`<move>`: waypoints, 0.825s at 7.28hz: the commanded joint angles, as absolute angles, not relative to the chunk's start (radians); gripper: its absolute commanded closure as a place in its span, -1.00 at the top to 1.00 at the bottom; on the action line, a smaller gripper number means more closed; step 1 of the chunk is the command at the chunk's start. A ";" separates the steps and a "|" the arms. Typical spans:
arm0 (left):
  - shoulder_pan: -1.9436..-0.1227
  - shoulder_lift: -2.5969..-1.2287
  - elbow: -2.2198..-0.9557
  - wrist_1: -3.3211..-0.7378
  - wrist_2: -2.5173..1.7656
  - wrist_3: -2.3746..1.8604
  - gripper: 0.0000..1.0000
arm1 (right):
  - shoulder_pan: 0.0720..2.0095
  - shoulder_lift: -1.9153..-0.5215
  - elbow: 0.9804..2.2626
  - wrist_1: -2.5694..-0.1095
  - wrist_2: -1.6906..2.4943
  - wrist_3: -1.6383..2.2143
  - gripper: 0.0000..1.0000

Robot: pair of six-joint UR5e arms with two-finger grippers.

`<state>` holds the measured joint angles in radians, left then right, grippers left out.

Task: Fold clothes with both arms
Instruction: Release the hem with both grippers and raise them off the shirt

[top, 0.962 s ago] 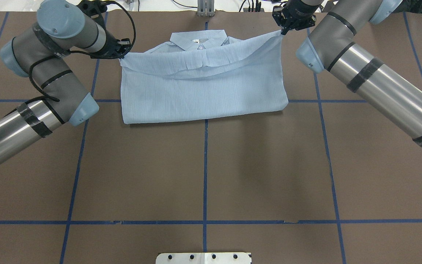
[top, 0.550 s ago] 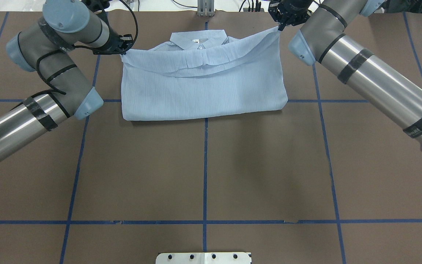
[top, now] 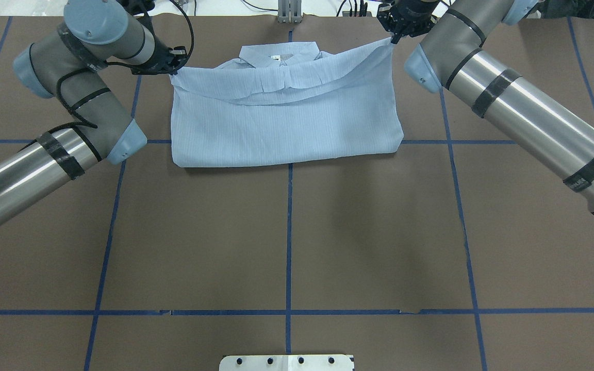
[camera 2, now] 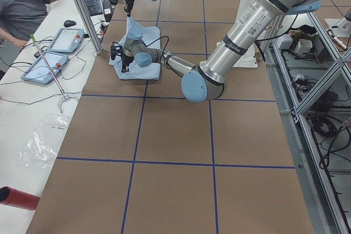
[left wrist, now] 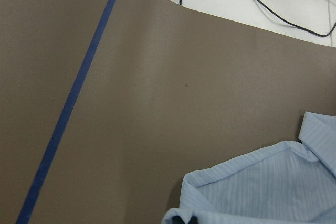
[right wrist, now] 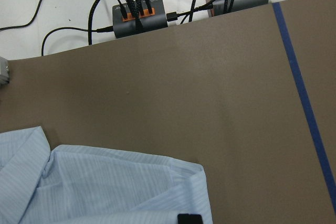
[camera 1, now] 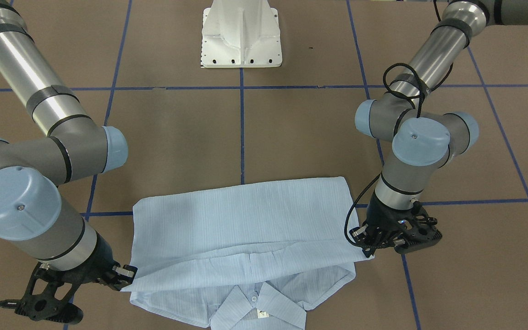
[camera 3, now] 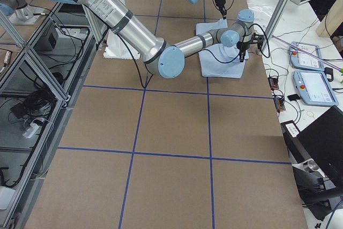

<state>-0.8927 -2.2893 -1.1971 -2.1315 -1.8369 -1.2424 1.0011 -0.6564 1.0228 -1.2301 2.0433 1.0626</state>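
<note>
Holds the shirt (top: 284,123) by its two lifted corners: left gripper (top: 173,70) and right gripper (top: 393,39) closed on cloth, seemingly. Lies doubled on the table (top: 286,232), far side, collar outermost, near the edge.

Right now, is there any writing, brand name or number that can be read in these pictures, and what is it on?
No text can be read for certain.
On the black strap round the right arm: white lettering, too blurred to read.
On the sticker on the left arm: print and a code square, too small to read.
On the neck label of the shirt: too small to read.
</note>
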 commanded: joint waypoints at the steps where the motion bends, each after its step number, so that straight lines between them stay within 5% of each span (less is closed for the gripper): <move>1: -0.893 -2.289 -1.224 -2.129 -1.839 -1.247 1.00 | 0.974 -0.661 1.026 -1.226 1.958 1.058 1.00; 4: -0.894 -2.283 -1.242 -2.123 -1.839 -1.249 1.00 | 0.976 -0.698 1.089 -1.226 1.968 1.048 1.00; 6: -0.899 -2.240 -1.345 -2.105 -1.854 -1.252 1.00 | 0.919 -0.840 1.271 -1.226 1.968 1.046 1.00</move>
